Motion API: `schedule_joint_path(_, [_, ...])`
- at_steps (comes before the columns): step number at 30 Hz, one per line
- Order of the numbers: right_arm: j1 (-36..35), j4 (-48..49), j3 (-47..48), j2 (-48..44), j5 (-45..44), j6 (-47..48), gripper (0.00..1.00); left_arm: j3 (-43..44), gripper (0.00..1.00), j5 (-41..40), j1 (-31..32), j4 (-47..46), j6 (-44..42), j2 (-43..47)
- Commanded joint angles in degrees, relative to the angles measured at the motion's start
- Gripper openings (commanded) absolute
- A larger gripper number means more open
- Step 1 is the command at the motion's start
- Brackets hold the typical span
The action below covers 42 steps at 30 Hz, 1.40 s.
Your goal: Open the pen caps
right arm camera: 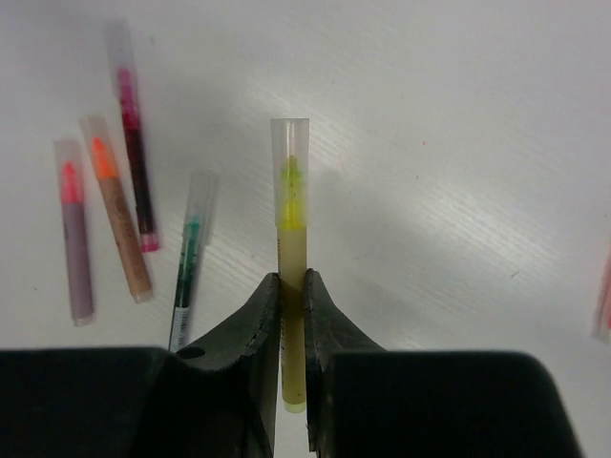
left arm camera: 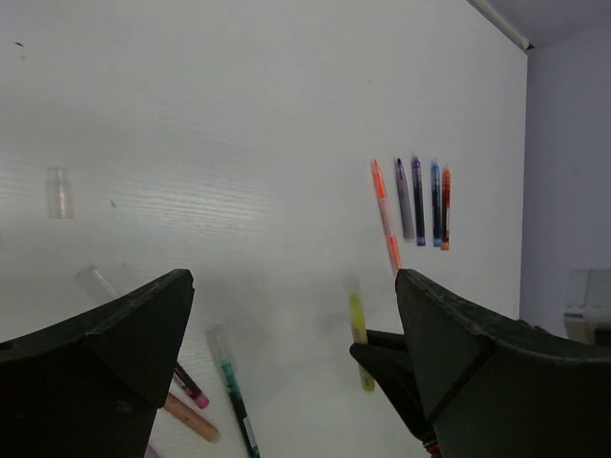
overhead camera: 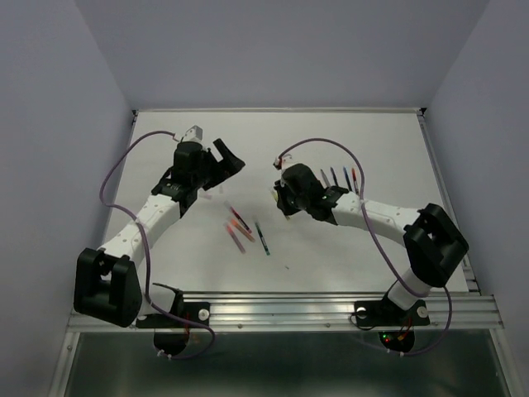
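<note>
The right gripper (right arm camera: 291, 286) pinches a yellow pen (right arm camera: 292, 243) by the lower half of its barrel, jaws pressed against it from both sides, over the white tabletop (overhead camera: 372, 132). The pen is lifted off the surface. Its clear cap (right arm camera: 290, 143) is still on, covering the yellow tip at the end that points away from the gripper. In the right wrist view four more pens lie loose on the tabletop to the left of the held one: a green pen (right arm camera: 187, 272) nearest, then a magenta-tipped dark pen (right arm camera: 136, 172), an orange-tipped tan pen (right arm camera: 121, 229) and a pink-tipped mauve pen (right arm camera: 74, 248). Each has a clear cap in place over its tip. The left gripper (left arm camera: 294, 286) hangs with its jaws spread wide and nothing between them, above the tabletop on the far left side of that loose cluster. Its camera looks across to a row of five pens (left arm camera: 418, 200) in orange, grey, purple, blue and red-orange. They lie parallel and close together on the far side of the right gripper. A small clear piece (left arm camera: 59, 191) lies alone on the tabletop, well apart from the pens. Whether it is a loose cap cannot be told.
</note>
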<state>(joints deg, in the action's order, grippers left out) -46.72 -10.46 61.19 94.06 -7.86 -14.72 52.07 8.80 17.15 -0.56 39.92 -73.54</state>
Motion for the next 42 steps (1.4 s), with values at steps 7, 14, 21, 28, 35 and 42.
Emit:
schedule_joint_path(7, [2.4,7.2,4.5,-2.5,9.7,3.4,0.01,3.7,0.96,4.3,7.9,-7.2,2.6,-5.7])
schedule_joint_path(14, [2.9,9.8,6.4,-2.4,10.4,2.7,0.01,5.1,0.86,5.4,9.2,-7.8,3.2,-8.6])
schedule_joint_path(21, [2.9,12.9,6.7,-2.5,11.2,1.6,0.01,5.4,0.68,5.8,9.9,-8.4,3.6,-9.2])
schedule_joint_path(28, [2.9,14.3,6.8,-2.6,11.1,1.2,0.01,5.2,0.59,6.4,10.1,-9.0,4.0,-9.4])
schedule_joint_path(35, [2.9,14.9,6.8,-3.1,11.5,1.1,0.01,5.1,0.31,6.2,10.3,-9.5,4.5,-9.1])
schedule_joint_path(42, [2.9,14.8,6.3,-3.2,11.8,1.4,0.01,4.7,0.0,5.6,10.2,-9.8,4.8,-8.3])
